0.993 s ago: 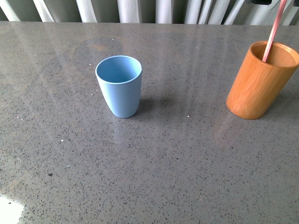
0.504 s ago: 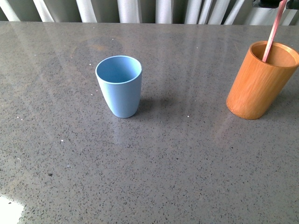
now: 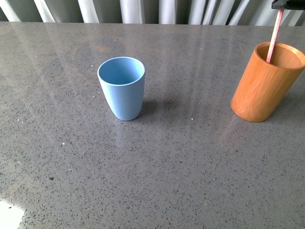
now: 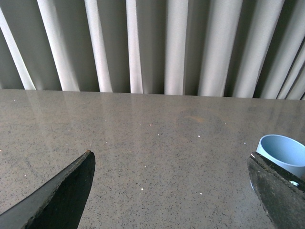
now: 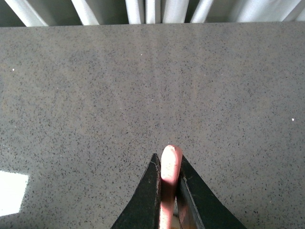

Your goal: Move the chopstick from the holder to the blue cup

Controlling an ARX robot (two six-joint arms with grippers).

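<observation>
The orange-brown holder (image 3: 264, 83) stands at the right of the grey table. A pinkish chopstick (image 3: 273, 38) rises out of it, nearly upright. My right gripper (image 3: 282, 5) shows as a dark piece at the top right corner, shut on the stick's upper part. In the right wrist view the chopstick (image 5: 169, 168) sits pinched between the right gripper's (image 5: 167, 164) two black fingers. The blue cup (image 3: 122, 87) stands upright and empty left of centre. My left gripper (image 4: 171, 164) is open with bare table between its fingers; the blue cup (image 4: 282, 151) shows behind one finger.
The speckled grey table (image 3: 167, 162) stretches wide around both vessels. A ribbed white and grey wall (image 3: 143, 9) runs along its far edge. A bright patch of light (image 3: 9, 215) lies at the near left corner.
The chopstick has swung from leaning right to more upright, and the right gripper's dark shape has come further down into view at the top right. Cup and holder have not moved.
</observation>
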